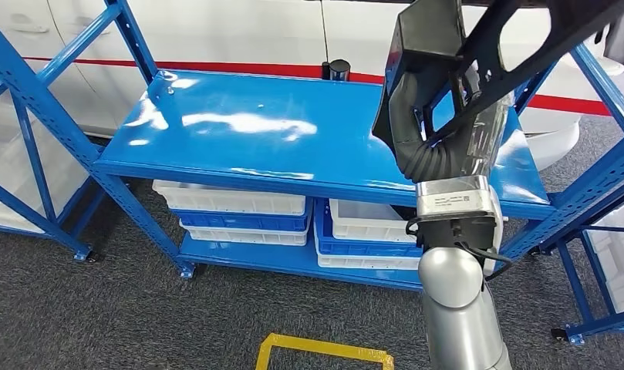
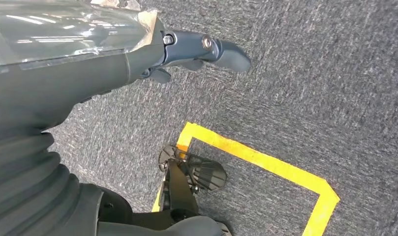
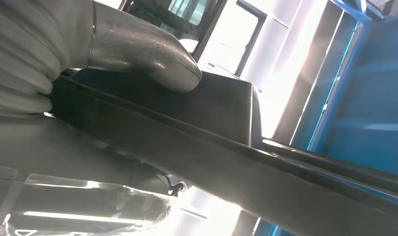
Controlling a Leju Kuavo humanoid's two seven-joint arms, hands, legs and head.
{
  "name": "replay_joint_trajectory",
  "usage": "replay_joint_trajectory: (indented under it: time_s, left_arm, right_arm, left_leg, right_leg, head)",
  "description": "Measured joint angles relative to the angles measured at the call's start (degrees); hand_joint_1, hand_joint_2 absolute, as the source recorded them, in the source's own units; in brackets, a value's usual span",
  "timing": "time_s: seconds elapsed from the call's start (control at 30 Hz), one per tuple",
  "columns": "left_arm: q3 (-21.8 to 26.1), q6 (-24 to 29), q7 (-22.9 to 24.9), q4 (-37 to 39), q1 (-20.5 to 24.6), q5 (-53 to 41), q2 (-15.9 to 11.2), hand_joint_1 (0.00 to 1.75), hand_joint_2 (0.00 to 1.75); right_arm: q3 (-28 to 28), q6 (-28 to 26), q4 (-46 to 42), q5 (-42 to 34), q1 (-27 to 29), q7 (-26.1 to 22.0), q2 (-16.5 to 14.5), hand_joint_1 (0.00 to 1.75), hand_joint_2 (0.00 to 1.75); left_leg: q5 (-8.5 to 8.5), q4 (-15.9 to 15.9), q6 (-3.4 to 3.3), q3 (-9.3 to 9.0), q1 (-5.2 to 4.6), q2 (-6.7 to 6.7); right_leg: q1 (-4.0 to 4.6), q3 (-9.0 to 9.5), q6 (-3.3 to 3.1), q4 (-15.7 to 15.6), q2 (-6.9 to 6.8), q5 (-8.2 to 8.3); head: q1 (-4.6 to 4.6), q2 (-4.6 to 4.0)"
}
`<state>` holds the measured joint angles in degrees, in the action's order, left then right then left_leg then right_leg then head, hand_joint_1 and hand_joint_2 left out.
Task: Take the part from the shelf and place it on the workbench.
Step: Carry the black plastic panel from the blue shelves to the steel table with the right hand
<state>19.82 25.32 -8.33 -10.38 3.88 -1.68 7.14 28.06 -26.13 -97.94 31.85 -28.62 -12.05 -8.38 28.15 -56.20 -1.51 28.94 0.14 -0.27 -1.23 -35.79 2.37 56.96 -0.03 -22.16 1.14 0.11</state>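
Head view, going from left to right: a shiny blue metal shelf point(image 1: 239, 127) stands on the dark grey carpet point(image 1: 100, 308). Its top board is bright with glare. Under that board, white and blue plastic trays point(image 1: 239, 212) sit stacked on the low board. A yellow tape square point(image 1: 324, 351) is stuck on the carpet near the bottom edge. Behind the shelf is a white vehicle with a red stripe point(image 1: 278, 71).

Further right, the silver right arm comes up from below. The right hand point(image 1: 436, 131) is held up in front of the shelf's top board. It is closed around the big black plastic part with long bars and a boxy end point(image 1: 478, 46). The part is up in the air, not touching the shelf, and reaches to the top right corner.

Right wrist view: the fat grey thumb point(image 3: 147, 54) presses down on the black part, so the hand grips it tight.

Left wrist view: the left hand point(image 2: 187, 51) hangs over the carpet and the yellow tape. It holds nothing. One dark finger point(image 2: 221, 49) sticks out straight, and the others are tucked close beside it.
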Motion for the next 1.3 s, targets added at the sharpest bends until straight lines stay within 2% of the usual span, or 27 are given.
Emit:
replay_joint_trajectory:
  time_s: [0.07, 0.13, 0.17, 0.2, 0.23, 0.27, 0.3, 0.37, 0.4, 0.43, 0.5, 0.53, 0.6, 0.67, 0.7, 0.73, 0.77, 0.83, 0.9, 0.93, 1.03, 1.1, 1.17, 1.2, 1.23, 1.27, 1.3]
  left_arm:
    - [0.01, -0.14, -0.02, 0.0, 0.06, -0.11, -0.03, 0.0, 1.75]
    - [0.02, -0.22, -0.04, 0.0, 0.1, -0.2, -0.08, 0.0, 1.75]
    - [0.02, -0.26, -0.04, 0.0, 0.08, -0.22, -0.09, 0.0, 1.75]
    - [0.02, -0.32, -0.03, 0.0, 0.07, -0.23, -0.08, 0.0, 1.75]
    - [0.02, -0.4, -0.02, 0.0, 0.07, -0.26, -0.07, 0.0, 1.75]
    - [0.02, -0.47, 0.04, 0.0, 0.07, -0.29, -0.06, 0.0, 1.75]
    - [0.03, -0.54, 0.14, 0.0, 0.07, -0.34, -0.06, 0.0, 1.75]
    - [0.04, -0.61, 0.34, 0.0, 0.06, -0.46, -0.02, 0.0, 1.75]
    - [0.04, -0.62, 0.42, 0.0, 0.05, -0.51, 0.01, 0.0, 1.75]
    - [0.04, -0.64, 0.5, 0.0, 0.04, -0.55, 0.03, 0.0, 1.75]
    - [0.05, -0.53, 0.81, 0.0, 0.02, -0.57, -0.01, 0.0, 1.75]
    - [0.05, -0.39, 0.99, 0.0, 0.0, -0.56, -0.03, 0.0, 1.75]
    - [0.07, -0.05, 1.3, 0.0, -0.06, -0.41, -0.09, 0.0, 1.75]
    - [0.11, 0.1, 1.45, 0.0, -0.08, -0.29, -0.09, 0.0, 1.75]
    - [0.14, 0.13, 1.47, 0.0, -0.08, -0.29, -0.09, 0.0, 1.75]
    - [0.17, 0.14, 1.48, 0.0, -0.08, -0.29, -0.1, 0.0, 1.75]
    - [0.19, 0.14, 1.49, 0.0, -0.08, -0.29, -0.11, 0.0, 1.75]
    - [0.2, 0.27, 1.52, 0.0, 0.0, -0.23, -0.14, 0.0, 1.75]
    - [0.27, 0.64, 1.66, -0.01, 0.11, -0.01, -0.17, 0.0, 1.75]
    - [0.33, 0.86, 1.77, -0.02, 0.14, 0.13, -0.16, 0.0, 1.75]
    - [0.5, 1.36, 2.09, -0.02, 0.07, 0.33, -0.11, 0.0, 1.75]
    - [0.69, 1.57, 2.15, -0.02, 0.1, 0.36, -0.08, 0.0, 1.75]
    - [0.83, 1.65, 2.15, -0.02, 0.13, 0.38, -0.08, 0.0, 1.75]
    - [0.84, 1.6, 2.15, -0.02, 0.12, 0.39, -0.08, 0.0, 1.75]
    - [0.85, 1.49, 2.15, -0.02, 0.11, 0.38, -0.08, 0.0, 1.75]
    - [0.85, 1.34, 2.15, -0.02, 0.11, 0.36, -0.08, 0.0, 1.75]
    - [0.86, 1.19, 2.15, -0.02, 0.1, 0.31, -0.08, 0.0, 1.75]
  right_arm:
    - [-0.35, -0.16, 0.0, 0.03, 0.28, -0.05, 0.17, 1.75, 1.75]
    - [-0.63, -0.25, 0.0, 0.04, 0.62, -0.09, 0.36, 1.75, 1.75]
    - [-0.73, -0.26, 0.01, 0.04, 0.83, -0.09, 0.45, 1.75, 1.75]
    - [-0.82, -0.27, 0.03, 0.13, 1.03, -0.09, 0.55, 1.75, 1.75]
    - [-0.93, -0.27, 0.06, 0.34, 1.21, -0.08, 0.64, 1.75, 1.75]
    - [-1.05, -0.27, 0.11, 0.67, 1.34, -0.05, 0.73, 1.75, 1.75]
    - [-1.17, -0.27, 0.17, 1.07, 1.41, 0.01, 0.78, 1.75, 1.75]
    - [-1.37, -0.28, 0.25, 1.69, 1.47, 0.16, 0.76, 1.75, 1.75]
    - [-1.43, -0.31, 0.29, 1.84, 1.52, 0.21, 0.72, 1.75, 1.75]
    - [-1.48, -0.34, 0.35, 1.85, 1.58, 0.24, 0.67, 1.75, 1.75]
    - [-1.57, -0.41, 0.62, 1.55, 1.76, 0.19, 0.58, 1.75, 1.75]
    - [-1.62, -0.4, 0.79, 1.27, 1.82, 0.11, 0.5, 1.75, 1.75]
    - [-1.69, -0.27, 1.14, 0.7, 1.98, -0.09, 0.21, 1.75, 1.75]
    - [-1.74, -0.1, 1.46, 0.37, 2.2, -0.21, -0.01, 1.75, 1.75]
    - [-1.75, -0.05, 1.62, 0.31, 2.35, -0.25, -0.04, 1.75, 1.75]
    - [-1.76, -0.02, 1.78, 0.26, 2.51, -0.27, -0.05, 1.75, 1.75]
    - [-1.77, -0.01, 1.92, 0.22, 2.67, -0.27, -0.06, 1.75, 1.75]
    - [-1.82, 0.07, 2.08, 0.05, 2.82, -0.32, -0.14, 1.75, 1.75]
    - [-1.92, 0.26, 2.16, -0.29, 2.77, -0.51, -0.39, 1.75, 1.75]
    - [-1.97, 0.35, 2.21, -0.46, 2.75, -0.64, -0.57, 1.75, 1.75]
    - [-2.06, 0.45, 2.37, -1.01, 2.76, -1.06, -0.96, 1.75, 1.75]
    - [-2.24, 0.46, 2.44, -1.37, 2.78, -1.34, -1.01, 1.75, 1.75]
    - [-2.47, 0.47, 2.54, -1.69, 2.94, -1.58, -0.98, 1.75, 1.75]
    - [-2.62, 0.45, 2.61, -1.84, 3.1, -1.69, -0.93, 1.75, 1.75]
    - [-2.78, 0.42, 2.68, -1.96, 3.29, -1.78, -0.88, 1.75, 1.75]
    - [-2.94, 0.34, 2.75, -2.08, 3.51, -1.86, -0.82, 1.75, 1.75]
    - [-3.1, 0.22, 2.81, -2.18, 3.75, -1.96, -0.78, 1.75, 1.75]
  left_leg:
    - [-1.39, 0.41, -1.13, 1.07, 0.13, 0.34]
    - [-2.7, 0.5, -1.78, 2.61, 0.06, 0.55]
    - [-3.32, 0.45, -1.88, 3.44, -0.06, 0.6]
    - [-3.95, 0.4, -1.93, 4.3, -0.2, 0.66]
    - [-4.57, 0.33, -1.94, 5.15, -0.34, 0.69]
    - [-5.16, 0.27, -1.9, 5.93, -0.47, 0.71]
    - [-5.72, 0.18, -1.82, 6.62, -0.58, 0.7]
    - [-6.69, -0.04, -1.47, 7.63, -0.8, 0.7]
    - [-7.19, -0.04, -1.2, 7.89, -0.84, 0.72]
    - [-7.69, 0.02, -0.85, 8.06, -0.79, 0.76]
    - [-8.45, 0.27, -0.1, 8.34, -0.6, 0.71]
    - [-7.77, -0.14, 0.31, 8.76, -0.49, 0.59]
    - [-3.29, -4.11, 1.14, 10.42, -0.16, 0.35]
    - [2.13, -11.91, 1.93, 12.57, 0.22, 0.29]
    - [3.22, -15.18, 2.2, 13.12, 0.38, 0.29]
    - [3.1, -16.93, 2.38, 12.9, 0.54, 0.3]
    - [1.95, -16.53, 2.47, 11.64, 0.68, 0.31]
    - [-0.41, -9.69, 2.35, 6.07, 0.9, 0.25]
    - [-0.24, -1.91, 1.84, 0.79, 0.72, 0.04]
    - [0.31, 0.03, 1.52, -0.32, 0.5, -0.08]
    - [-0.71, 1.11, 0.0, 0.1, 0.22, 0.07]
    - [-2.08, 1.6, -1.17, 1.09, 0.37, 0.42]
    - [-3.24, 1.53, -1.66, 2.39, 0.25, 0.61]
    - [-3.82, 1.49, -1.68, 3.17, 0.15, 0.67]
    - [-4.39, 1.42, -1.67, 3.96, 0.08, 0.71]
    - [-4.94, 1.32, -1.61, 4.73, 0.03, 0.73]
    - [-5.43, 1.18, -1.49, 5.45, 0.0, 0.73]
  right_leg:
    - [0.06, -1.49, -0.18, 2.39, 0.04, -2.35]
    - [0.1, -3.94, -0.87, 9.22, 0.05, -7.4]
    - [0.11, -4.89, -0.92, 13.16, 0.05, -9.35]
    - [0.12, -5.25, -0.72, 16.11, 0.05, -10.31]
    - [0.14, -4.68, -0.34, 17.23, 0.04, -10.2]
    - [0.17, -2.95, 0.06, 15.98, 0.04, -9.19]
    - [0.25, -0.24, 0.25, 12.76, 0.04, -8.0]
    - [0.59, 6.11, -0.29, 3.75, 0.01, -7.39]
    - [0.79, 8.11, -0.7, 0.55, 0.01, -7.65]
    - [0.98, 9.03, -1.1, -1.27, 0.03, -7.99]
    - [0.91, 8.47, -1.71, -1.85, 0.05, -7.22]
    - [0.71, 8.07, -2.17, -1.97, 0.02, -6.65]
    - [0.32, 7.06, -2.93, -2.13, -0.13, -5.26]
    - [0.35, 5.56, -3.12, -2.01, -0.21, -3.99]
    - [0.35, 4.74, -3.05, -1.91, -0.21, -3.39]
    - [0.34, 3.9, -2.92, -1.79, -0.22, -2.83]
    - [0.31, 3.11, -2.75, -1.64, -0.21, -2.33]
    - [0.26, 1.78, -2.3, -1.23, -0.16, -1.53]
    - [0.34, 1.0, -1.59, -0.94, -0.19, -0.82]
    - [0.34, 0.83, -1.14, -0.94, -0.23, -0.45]
    - [0.31, 0.26, -0.02, -0.83, -0.27, 0.02]
    - [0.35, -1.45, -0.31, 2.81, -0.18, -3.25]
    - [0.28, -3.84, -0.9, 10.55, -0.12, -8.32]
    - [0.28, -4.46, -0.79, 14.08, -0.12, -9.79]
    - [0.29, -4.34, -0.45, 16.09, -0.12, -10.18]
    - [0.29, -3.18, 0.03, 15.96, -0.12, -9.54]
    - [0.3, -1.0, 0.47, 13.7, -0.12, -8.32]
  head:
    - [-0.15, 0.0]
    - [-0.4, 0.0]
    - [-0.46, 0.0]
    - [-0.5, 0.0]
    - [-0.5, 0.0]
    - [-0.5, 0.0]
    - [-0.49, 0.0]
    - [-0.41, 0.0]
    - [-0.38, 0.0]
    - [-0.38, 0.0]
    - [-0.44, 0.0]
    - [-0.44, 0.0]
    - [-0.19, 0.0]
    - [0.11, 0.0]
    - [0.11, 0.0]
    - [0.13, 0.0]
    - [0.12, 0.0]
    - [0.14, 0.0]
    - [0.09, 0.0]
    - [0.08, 0.0]
    - [0.01, 0.0]
    - [-0.24, 0.0]
    - [-0.53, 0.0]
    - [-0.58, 0.0]
    - [-0.59, 0.0]
    - [-0.63, 0.0]
    - [-0.63, 0.0]
